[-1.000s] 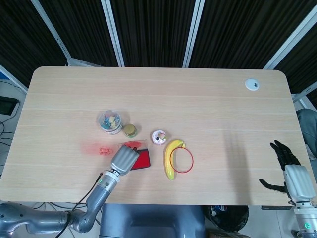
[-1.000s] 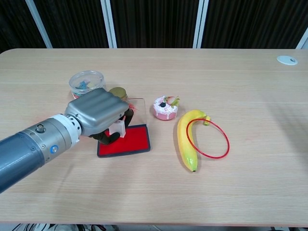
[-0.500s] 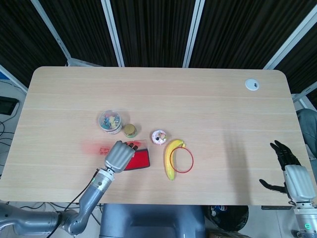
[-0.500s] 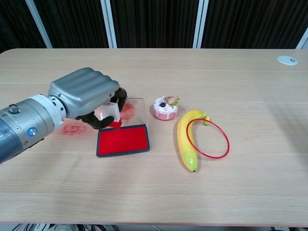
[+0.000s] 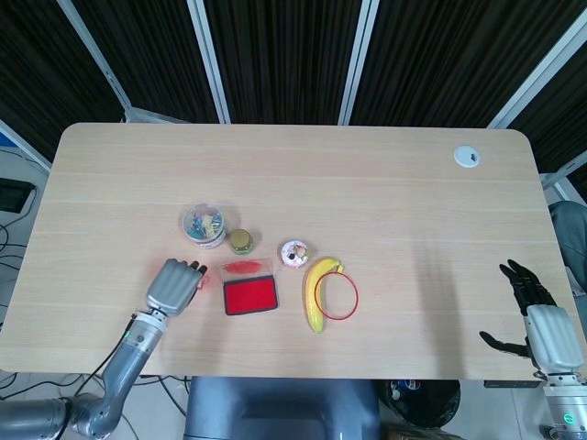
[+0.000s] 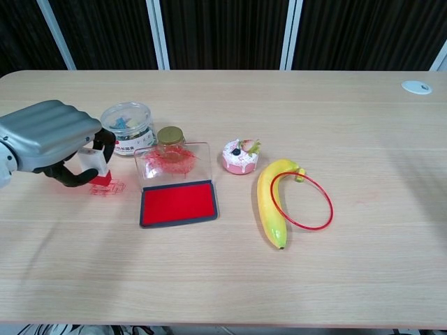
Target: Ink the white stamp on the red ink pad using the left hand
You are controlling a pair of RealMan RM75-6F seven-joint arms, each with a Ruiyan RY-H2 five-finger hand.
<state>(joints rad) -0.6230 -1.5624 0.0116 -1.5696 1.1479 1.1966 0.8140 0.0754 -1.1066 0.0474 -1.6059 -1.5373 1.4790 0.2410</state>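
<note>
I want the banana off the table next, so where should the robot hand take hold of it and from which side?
Probably grip the banana around its thick middle, coming from above with fingers across its width. It lies flat, curving from the stem near the cupcake toward the table's front edge. The red ring lies against its right side, so the middle's outer left curve is the freer side.

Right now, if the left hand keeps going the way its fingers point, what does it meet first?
Probably the clear jar of clips. The left hand holds the white stamp and points up-table; in the chest view the jar sits just beyond it. Depth is unclear.
</note>
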